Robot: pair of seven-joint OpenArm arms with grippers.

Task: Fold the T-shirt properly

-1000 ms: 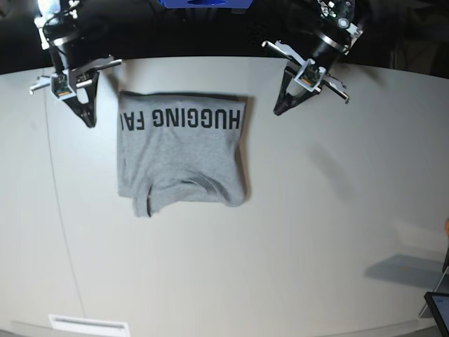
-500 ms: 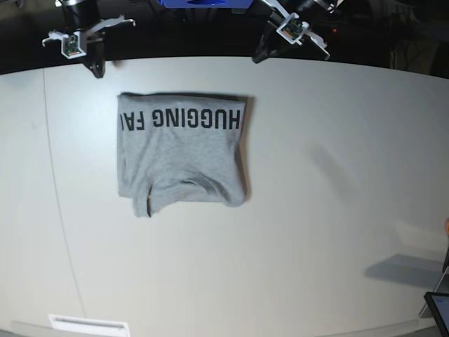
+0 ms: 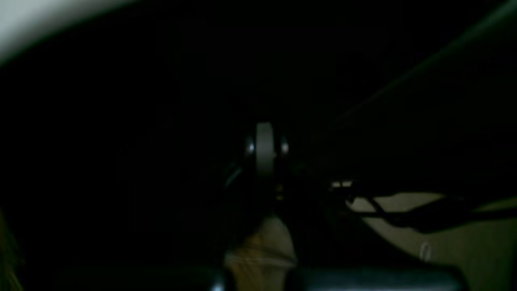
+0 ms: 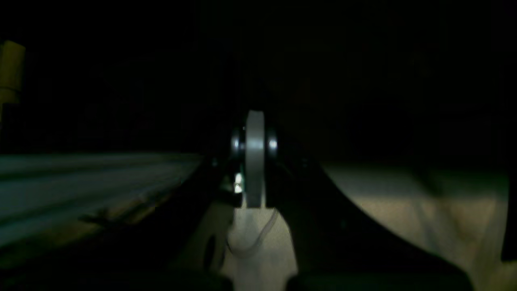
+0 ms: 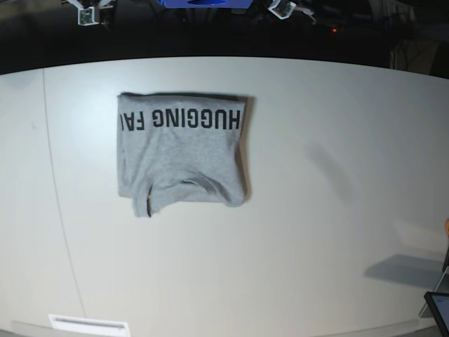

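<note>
Both arms sit high at the back edge of the bench (image 5: pixel 337 246), off the cloth. The left tool (image 3: pixel 264 149) and the right tool (image 4: pixel 254 149) are each clenched on nothing. The T-shirt (image 5: pixel 181 151) lies folded into a soft heather-grey rectangle on the smooth pale bench, black block lettering uppermost.

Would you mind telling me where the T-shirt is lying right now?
In the base view, the folded T-shirt lies on the white table, left of centre, near the far edge.
</note>
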